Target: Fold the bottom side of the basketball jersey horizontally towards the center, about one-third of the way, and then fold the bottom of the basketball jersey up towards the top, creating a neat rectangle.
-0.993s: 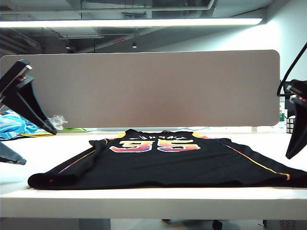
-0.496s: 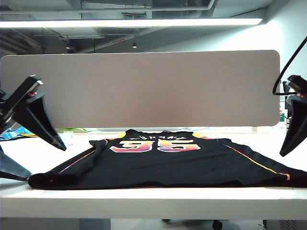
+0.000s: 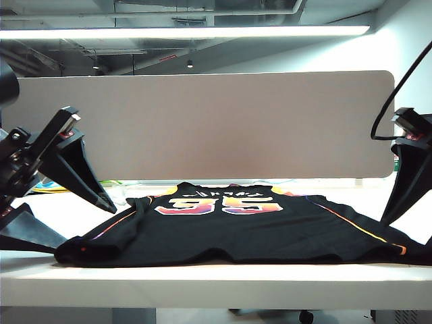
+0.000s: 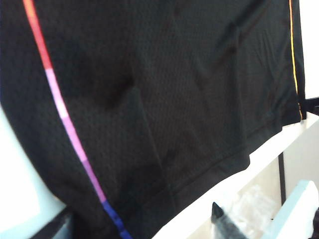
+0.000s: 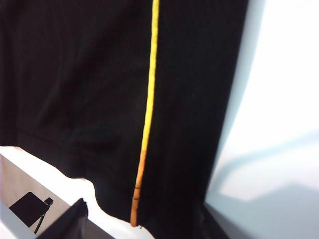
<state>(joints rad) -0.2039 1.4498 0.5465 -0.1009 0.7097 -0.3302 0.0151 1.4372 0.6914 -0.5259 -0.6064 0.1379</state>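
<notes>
Nearest the camera, the front edge of the white desk point(image 3: 216, 278) carries the hem of the basketball jersey point(image 3: 236, 229), which lies flat and spread wide, its hem along the near edge and its numbers toward the far side. That placement is the first hazard: the hem sits at, or just over, the lip, so a tool coming down there may pinch only the top layer, or drag the cloth off the desk.

At the hem's left corner the left tool point(image 3: 67, 209) hangs with its jaws spread wide and empty, one finger low beside the bunched corner and the other above it. The corner is already rumpled; closing on that lump could carry a crease into the fold.

At the right corner the right tool point(image 3: 403, 196) hovers, its jaws also apart and holding nothing, above the yellow-orange trim stripe point(image 5: 148, 109). If the two tools grip unevenly, I judge the fold line will skew and the rectangle come out crooked.

Farther back stands the grey divider panel point(image 3: 202, 121), clear of the work.
</notes>
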